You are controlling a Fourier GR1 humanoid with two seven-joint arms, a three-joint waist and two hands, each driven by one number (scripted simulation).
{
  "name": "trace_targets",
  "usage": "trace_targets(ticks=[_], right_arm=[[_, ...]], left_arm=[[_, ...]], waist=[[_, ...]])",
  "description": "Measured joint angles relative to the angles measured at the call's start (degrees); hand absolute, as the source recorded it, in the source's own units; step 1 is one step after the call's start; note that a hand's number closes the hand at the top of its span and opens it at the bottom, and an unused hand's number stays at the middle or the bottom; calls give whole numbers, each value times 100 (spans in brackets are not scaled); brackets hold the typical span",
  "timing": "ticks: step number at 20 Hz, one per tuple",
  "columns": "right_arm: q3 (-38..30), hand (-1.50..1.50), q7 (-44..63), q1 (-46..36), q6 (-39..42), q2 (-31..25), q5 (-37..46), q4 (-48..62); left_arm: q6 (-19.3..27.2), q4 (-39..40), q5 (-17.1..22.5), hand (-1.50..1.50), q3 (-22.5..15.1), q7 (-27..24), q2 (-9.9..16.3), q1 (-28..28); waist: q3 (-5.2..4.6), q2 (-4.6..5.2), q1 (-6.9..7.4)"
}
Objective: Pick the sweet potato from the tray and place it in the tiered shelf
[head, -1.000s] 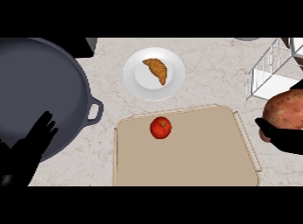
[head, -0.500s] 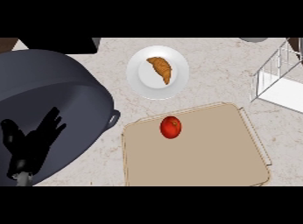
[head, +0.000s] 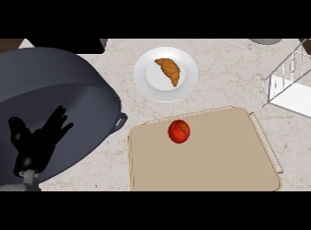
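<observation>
One hand [head: 38, 137] is showing, the robot's left, resting at the lower left of the frame over the big dark pan [head: 45, 90] with its fingers spread and holding nothing. The right hand is lying out of view, and the sweet potato is not showing anywhere either, so whether it is being carried cannot be told. Only a red tomato [head: 179, 131] is sitting on the tan tray [head: 211, 166], while the white tiered shelf [head: 297, 85] is standing at the right edge and a croissant [head: 169, 70] is lying on the white plate [head: 151, 85] above.
</observation>
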Motion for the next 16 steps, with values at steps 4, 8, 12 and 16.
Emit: trace_targets(ticks=[4,8,12,16], right_arm=[[77,150,-393,-236,220,-179,-18,709],[226,150,-978,-433,331,-305,127,1461],[375,150,-1756,-499,236,-326,428,2235],[530,150,-2264,-655,36,-264,737,2841]], left_arm=[[-16,52,-33,0,40,73,-18,-98],[51,-6,-144,0,-12,83,-116,-110],[8,30,-168,0,28,62,-126,-136],[44,7,-225,0,12,103,-212,-185]], waist=[[1,3,15],[-6,13,40],[-5,20,55],[-5,20,61]])
